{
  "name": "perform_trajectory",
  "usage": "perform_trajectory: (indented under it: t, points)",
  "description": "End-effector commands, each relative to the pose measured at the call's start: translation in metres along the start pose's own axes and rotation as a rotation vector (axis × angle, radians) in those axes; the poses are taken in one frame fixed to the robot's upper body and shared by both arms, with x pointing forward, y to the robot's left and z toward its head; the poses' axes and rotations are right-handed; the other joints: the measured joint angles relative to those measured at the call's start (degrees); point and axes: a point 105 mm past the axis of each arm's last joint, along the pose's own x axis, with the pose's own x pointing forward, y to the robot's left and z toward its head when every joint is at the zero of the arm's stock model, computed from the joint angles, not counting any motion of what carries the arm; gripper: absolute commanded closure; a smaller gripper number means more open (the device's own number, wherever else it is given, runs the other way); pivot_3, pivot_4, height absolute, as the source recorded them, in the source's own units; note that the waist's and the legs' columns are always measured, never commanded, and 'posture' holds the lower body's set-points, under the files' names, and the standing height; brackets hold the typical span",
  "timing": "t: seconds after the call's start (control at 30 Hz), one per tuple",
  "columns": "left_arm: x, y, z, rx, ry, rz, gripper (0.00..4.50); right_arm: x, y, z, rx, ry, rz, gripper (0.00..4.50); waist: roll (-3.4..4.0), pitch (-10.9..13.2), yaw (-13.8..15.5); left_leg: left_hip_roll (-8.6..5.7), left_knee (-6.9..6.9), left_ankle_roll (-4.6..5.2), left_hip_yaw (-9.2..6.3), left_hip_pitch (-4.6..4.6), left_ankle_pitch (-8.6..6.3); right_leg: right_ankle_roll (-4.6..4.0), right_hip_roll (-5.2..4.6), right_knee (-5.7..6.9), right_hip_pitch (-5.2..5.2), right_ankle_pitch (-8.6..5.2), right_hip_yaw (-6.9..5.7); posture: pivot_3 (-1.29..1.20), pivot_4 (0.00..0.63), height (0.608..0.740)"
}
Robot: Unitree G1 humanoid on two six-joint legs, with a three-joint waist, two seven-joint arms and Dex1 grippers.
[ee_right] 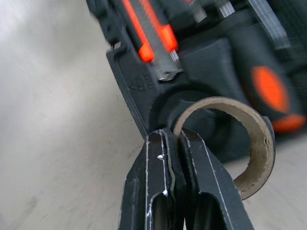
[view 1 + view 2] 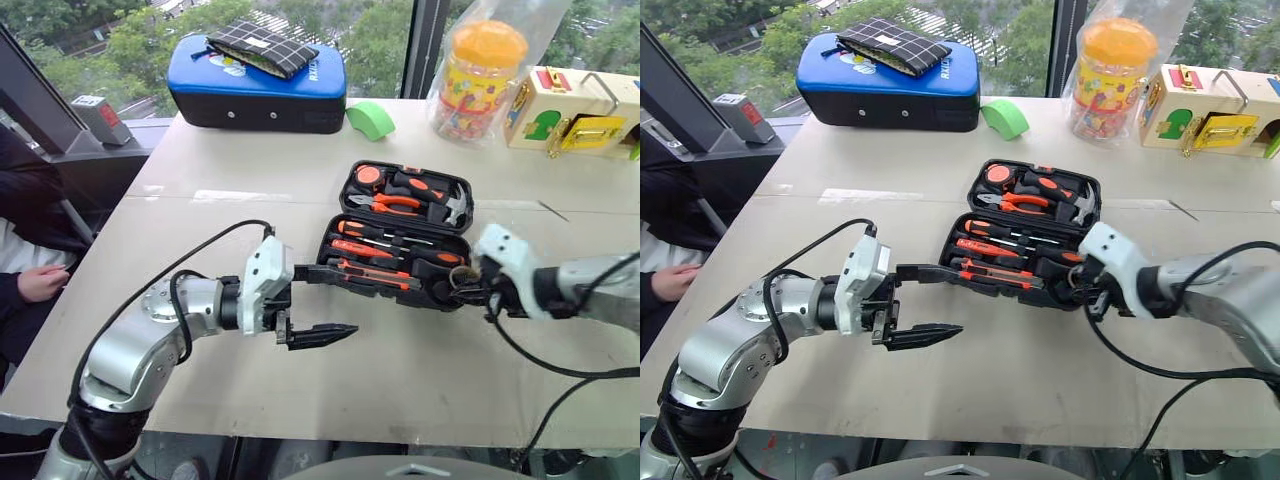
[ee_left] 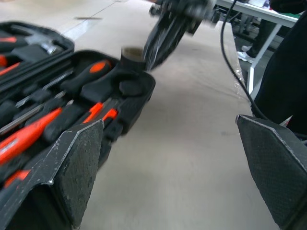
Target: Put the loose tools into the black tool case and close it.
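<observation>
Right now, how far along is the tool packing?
Mostly packed: the black tool case lies open with orange-handled tools seated in its recesses. In hand: the right gripper is shut on a cardboard ring at the case's near corner. The left gripper hangs open beside the case. Left: seat the ring, close the lid.

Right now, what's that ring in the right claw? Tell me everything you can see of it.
The ring is a short, thin-walled hoop, tan like cardboard, with a rough pale rim and an empty middle, perhaps a tape core. The right claw is shut on its wall, one finger inside and one outside. It is held over the near right corner of the open black tool case, above a round recess there; whether it touches the case can't be told.
</observation>
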Motion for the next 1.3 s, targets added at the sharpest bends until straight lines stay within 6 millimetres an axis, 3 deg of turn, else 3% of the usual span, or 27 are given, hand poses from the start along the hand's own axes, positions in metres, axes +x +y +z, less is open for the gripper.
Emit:
perform_trajectory:
  t: [0.03,0.43,0.7,0.73,0.83,0.87,1.03,1.17,1.3]
  points:
    - [-0.004,-0.005,0.007,0.047,-0.014,0.005,0.0,0.009,-0.008,0.0,-0.04,0.02,-0.046,4.47,-0.09,-0.06,0.01,0.0,0.0,-0.01,0.0,-0.01,0.01,0.0,-0.01,-0.02,0.0,0.0,0.0,0.0,0.15,0.74]
    - [-0.014,-0.004,-0.016,0.03,0.002,0.066,0.0,0.021,0.012,0.015,-0.117,0.023,0.064,4.47,-0.13,-0.12,-0.32,-0.01,-0.09,-0.01,-0.04,-0.05,-0.01,-0.08,-0.1,-0.03,-0.03,0.06,-0.04,0.0,0.15,0.74]
    - [-0.015,-0.005,-0.018,0.037,0.001,0.08,0.0,0.023,0.005,0.0,-0.106,0.072,0.059,4.47,-0.13,-0.14,-0.29,-0.02,-0.17,-0.02,-0.06,-0.07,-0.01,-0.09,-0.16,-0.1,-0.11,0.06,-0.07,0.0,0.15,0.74]
    - [-0.015,-0.004,-0.018,0.035,0.001,0.083,0.0,0.02,0.007,-0.001,-0.107,0.072,0.072,3.94,-0.13,-0.14,-0.23,-0.03,-0.17,-0.02,-0.06,-0.07,-0.01,-0.09,-0.17,-0.1,-0.11,0.06,-0.07,0.0,0.15,0.74]
    - [-0.016,0.003,-0.018,0.032,-0.001,0.106,0.0,0.013,0.013,0.004,-0.114,0.042,0.104,2.91,-0.12,-0.14,0.15,-0.04,-0.2,-0.02,-0.09,-0.08,-0.01,-0.09,-0.2,-0.14,-0.11,0.06,-0.12,0.0,0.15,0.74]
    - [-0.016,0.007,-0.017,0.026,-0.007,0.13,0.0,0.01,0.014,0.008,-0.103,0.017,0.112,2.42,-0.13,-0.14,0.24,-0.04,-0.25,-0.02,-0.11,-0.09,-0.01,-0.09,-0.2,-0.18,-0.11,0.06,-0.14,0.0,0.15,0.74]
    - [-0.015,0.041,-0.006,-0.051,-0.074,0.318,0.0,-0.012,0.006,0.037,-0.042,-0.176,0.072,2.42,-0.1,-0.12,0.28,-0.04,-0.33,-0.01,-0.15,-0.13,0.0,-0.07,-0.18,-0.21,-0.1,0.06,-0.17,0.0,0.15,0.74]
    - [-0.013,0.094,0.004,-0.169,-0.064,0.608,0.0,-0.03,-0.034,0.069,0.103,-0.446,-0.151,2.42,-0.29,-0.14,0.77,-0.11,-0.03,-0.01,-0.19,-0.14,0.0,-0.04,-0.14,0.02,-0.07,0.08,-0.26,0.0,0.15,0.74]
    - [0.002,0.129,0.013,-0.315,-0.03,0.688,0.0,-0.029,-0.073,0.064,0.248,-0.392,-0.366,2.42,-0.25,-0.12,1.09,-0.23,0.08,-0.09,-0.25,-0.05,0.05,0.0,0.21,0.24,-0.02,0.1,-0.4,0.0,0.15,0.74]
